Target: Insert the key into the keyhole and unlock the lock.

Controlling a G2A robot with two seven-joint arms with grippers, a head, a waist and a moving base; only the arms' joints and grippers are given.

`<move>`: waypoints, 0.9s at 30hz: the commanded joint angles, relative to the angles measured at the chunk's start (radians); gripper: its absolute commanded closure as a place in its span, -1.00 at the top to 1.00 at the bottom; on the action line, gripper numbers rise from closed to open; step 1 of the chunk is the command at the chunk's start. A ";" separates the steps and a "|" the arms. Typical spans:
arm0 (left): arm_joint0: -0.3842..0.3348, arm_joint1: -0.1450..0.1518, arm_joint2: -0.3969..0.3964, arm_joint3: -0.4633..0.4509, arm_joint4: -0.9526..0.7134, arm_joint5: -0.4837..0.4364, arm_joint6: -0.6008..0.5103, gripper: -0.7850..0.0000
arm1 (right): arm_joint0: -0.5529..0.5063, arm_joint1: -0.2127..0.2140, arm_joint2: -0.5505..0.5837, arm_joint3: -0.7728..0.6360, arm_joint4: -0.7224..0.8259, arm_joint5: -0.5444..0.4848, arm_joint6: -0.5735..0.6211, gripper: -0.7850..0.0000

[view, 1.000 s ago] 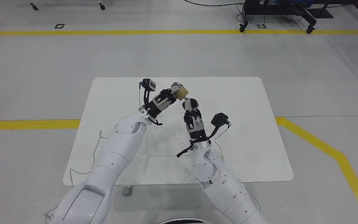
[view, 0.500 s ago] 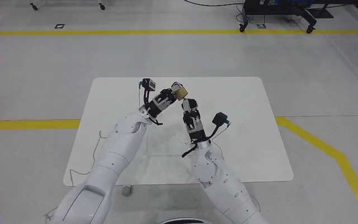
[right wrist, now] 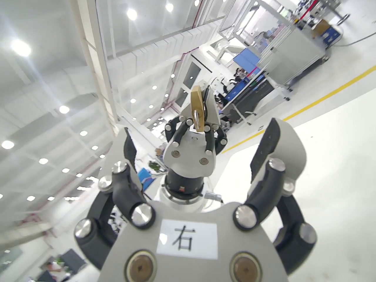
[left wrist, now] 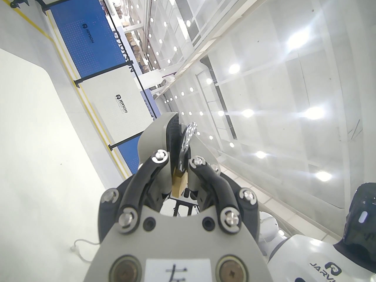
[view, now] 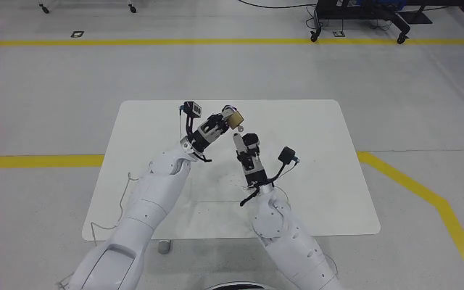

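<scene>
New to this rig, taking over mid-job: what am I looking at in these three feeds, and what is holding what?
It is a two-armed robot. The overhead picture looks down at its arms above a white table. The other two pictures come from a camera on each wrist. The left gripper is clamped on a brass padlock, held up off the table. The right gripper is open and empty, facing the padlock. I can pick out a small silver key at the padlock.
</scene>
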 commanded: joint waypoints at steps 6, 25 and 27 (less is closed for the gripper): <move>0.029 0.007 -0.018 -0.048 0.012 -0.005 0.001 -1.00 | -0.020 0.021 0.053 -0.024 0.450 -0.103 0.337 -0.63; 0.032 0.011 -0.014 -0.074 0.092 0.003 0.012 -1.00 | -0.021 0.038 0.085 -0.071 0.493 -0.020 0.450 -1.00; 0.031 0.011 -0.014 -0.074 0.094 0.004 0.010 -1.00 | -0.023 0.038 0.082 -0.074 0.540 -0.026 0.471 -1.00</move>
